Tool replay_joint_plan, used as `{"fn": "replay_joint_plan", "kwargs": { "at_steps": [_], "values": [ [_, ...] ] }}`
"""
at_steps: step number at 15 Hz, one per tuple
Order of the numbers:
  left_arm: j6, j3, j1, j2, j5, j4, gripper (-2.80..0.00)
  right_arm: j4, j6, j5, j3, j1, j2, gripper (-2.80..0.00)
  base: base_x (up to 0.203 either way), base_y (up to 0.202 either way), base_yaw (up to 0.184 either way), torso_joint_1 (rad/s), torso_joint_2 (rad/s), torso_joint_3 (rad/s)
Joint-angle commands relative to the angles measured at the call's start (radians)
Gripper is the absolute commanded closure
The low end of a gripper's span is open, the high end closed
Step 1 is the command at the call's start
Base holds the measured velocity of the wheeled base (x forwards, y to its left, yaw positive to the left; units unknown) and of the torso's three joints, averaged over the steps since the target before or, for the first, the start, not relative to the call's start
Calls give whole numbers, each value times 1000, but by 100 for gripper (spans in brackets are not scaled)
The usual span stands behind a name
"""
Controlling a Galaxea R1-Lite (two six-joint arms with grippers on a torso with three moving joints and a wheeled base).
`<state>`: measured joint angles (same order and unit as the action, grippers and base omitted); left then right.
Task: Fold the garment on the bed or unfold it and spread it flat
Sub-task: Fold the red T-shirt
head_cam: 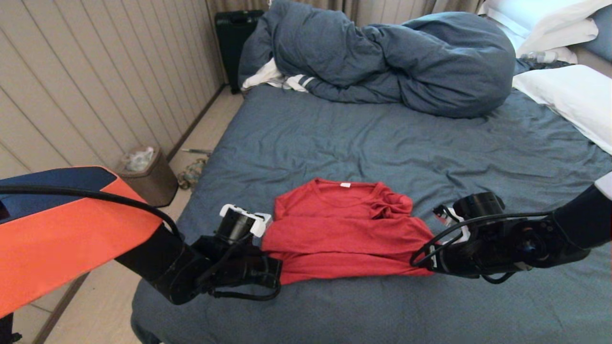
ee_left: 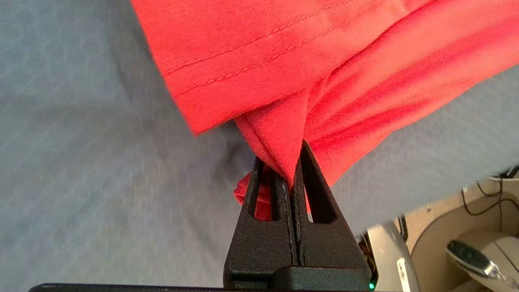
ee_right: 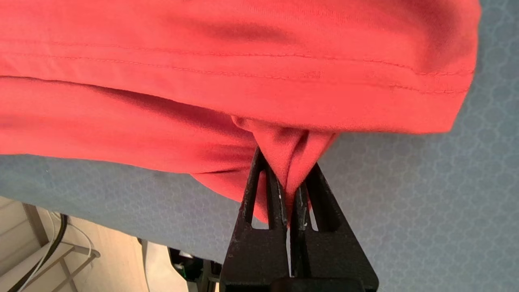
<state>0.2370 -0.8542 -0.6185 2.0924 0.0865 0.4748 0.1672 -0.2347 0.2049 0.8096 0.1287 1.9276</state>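
- Head view: the red garment (head_cam: 344,229) lay folded across itself on the near half of the bed (head_cam: 382,143), collar toward the far side, one sleeve bunched at its right shoulder.
- Head view: the left hand (head_cam: 270,267) sat at the garment's near-left corner; the right hand (head_cam: 430,260) sat at its near-right corner. Both arms reached in low over the sheet.
- Head view: a bunched blue-grey duvet (head_cam: 392,62) occupied the far end of the bed, with a white striped cloth (head_cam: 287,81) at its left and white pillows (head_cam: 569,95) at the far right. A small waste bin (head_cam: 146,174) stood on the floor left of the bed.
- Left wrist view: the left hand (ee_left: 292,174) was clamped tight on a pinch of red fabric (ee_left: 284,61); a hemmed edge with double stitching lay just beyond, over the blue sheet (ee_left: 81,142).
- Right wrist view: the right hand (ee_right: 290,184) was likewise clamped on a gathered fold of the garment (ee_right: 243,81), a stitched hem running across above it, the sheet (ee_right: 425,202) beneath.
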Motion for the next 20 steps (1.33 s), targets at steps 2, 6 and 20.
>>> {"fn": "replay_joint_plan", "kwargs": {
  "at_steps": [2,6,20],
  "values": [
    [-1,30,-7,-52,-1,1,0,-5,-2,1,-11,1,-19,0,0,0,0,0,0,0],
    [-1,66,-48,-93,-1,-18,0,-7,0,1,-37,2,-52,0,0,0,0,0,0,0],
    [7,161,-84,-104,1,-5,0,2,12,-1,-171,0,-97,0,0,0,0,0,0,0]
  ]
}}
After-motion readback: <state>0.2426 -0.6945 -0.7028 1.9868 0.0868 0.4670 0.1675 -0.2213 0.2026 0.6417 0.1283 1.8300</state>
